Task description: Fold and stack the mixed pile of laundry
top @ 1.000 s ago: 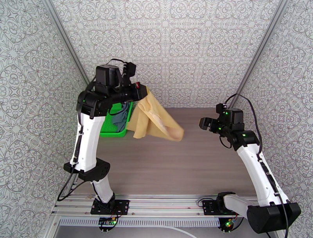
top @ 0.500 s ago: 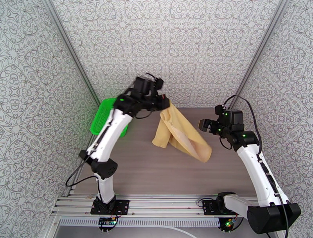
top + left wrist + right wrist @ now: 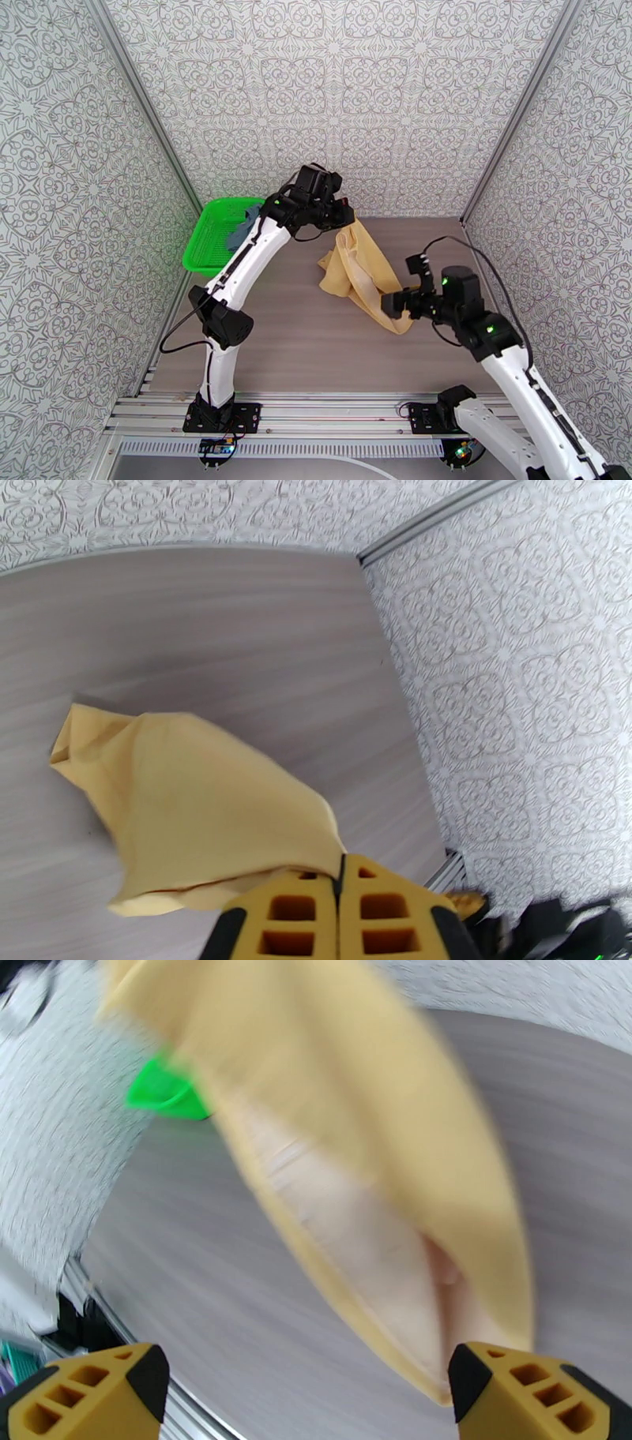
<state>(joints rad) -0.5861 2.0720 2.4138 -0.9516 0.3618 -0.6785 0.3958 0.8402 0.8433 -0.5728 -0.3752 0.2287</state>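
Yellow cloth (image 3: 359,264) hangs above the table from our clenched left gripper (image 3: 346,217); our right gripper (image 3: 403,284) gapes beside its blurred lower tip. Grey top (image 3: 241,229) lies half hidden in the basket (image 3: 207,237).

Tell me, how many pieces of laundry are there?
2. A mustard-yellow cloth hangs from the left pincer over the table. A blue-grey garment lies in the green basket at the back left, only partly visible. More may be hidden in the basket.

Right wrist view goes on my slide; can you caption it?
Open right gripper faces the low end of the hanging yellow cloth; table and green basket behind.
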